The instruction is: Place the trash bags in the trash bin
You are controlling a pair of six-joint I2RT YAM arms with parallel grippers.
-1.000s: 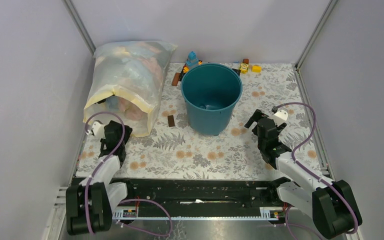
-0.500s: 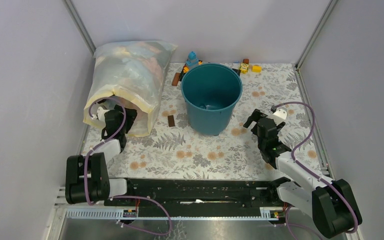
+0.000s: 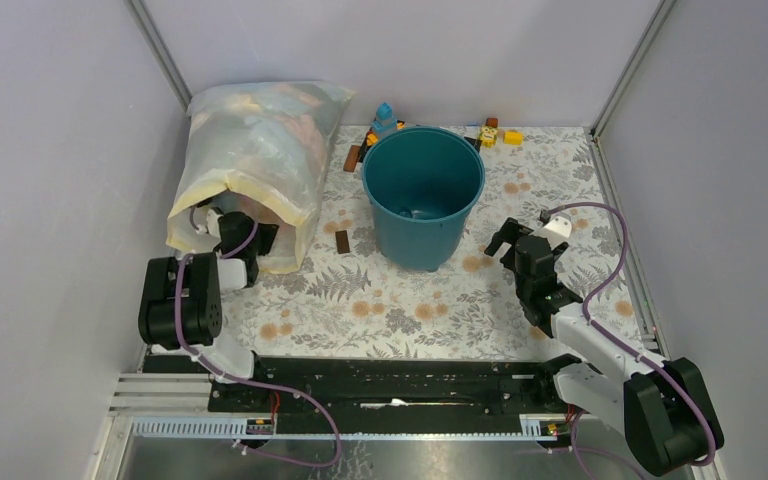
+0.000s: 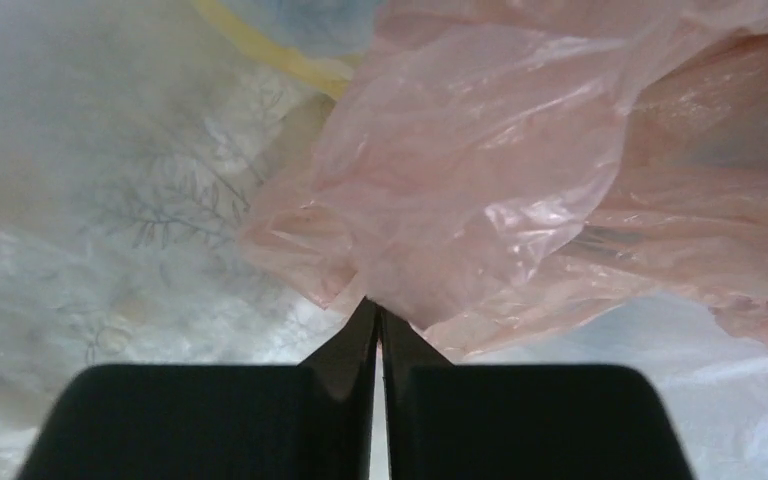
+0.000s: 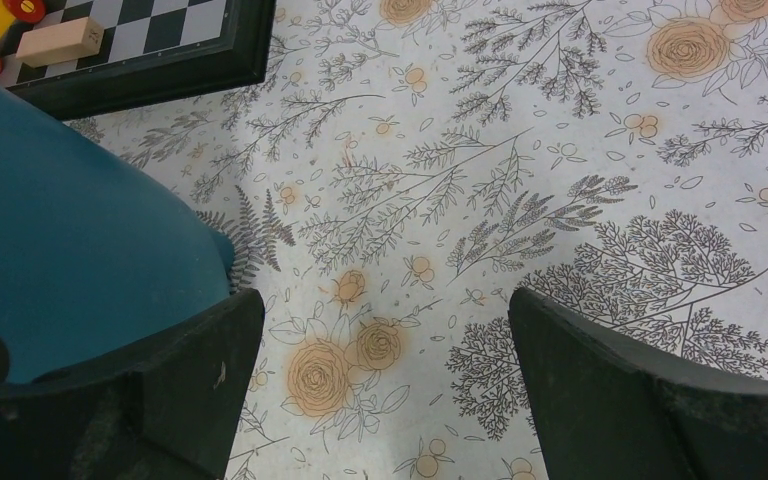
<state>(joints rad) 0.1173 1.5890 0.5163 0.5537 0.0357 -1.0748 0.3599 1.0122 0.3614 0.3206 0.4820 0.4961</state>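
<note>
Pinching a fold of the pink bag, the left gripper has its jaws pressed together on the thin plastic, inside the mouth of the sack at the far left. The bag lies in that sack, well apart from the bin, which stands upright at the far centre. The right gripper hangs with jaws wide apart over the flowered cloth, just right of the bin, holding nothing.

From above I can see the left gripper (inside the sack mouth); wrist view crops pink trash bag at right.
</note>
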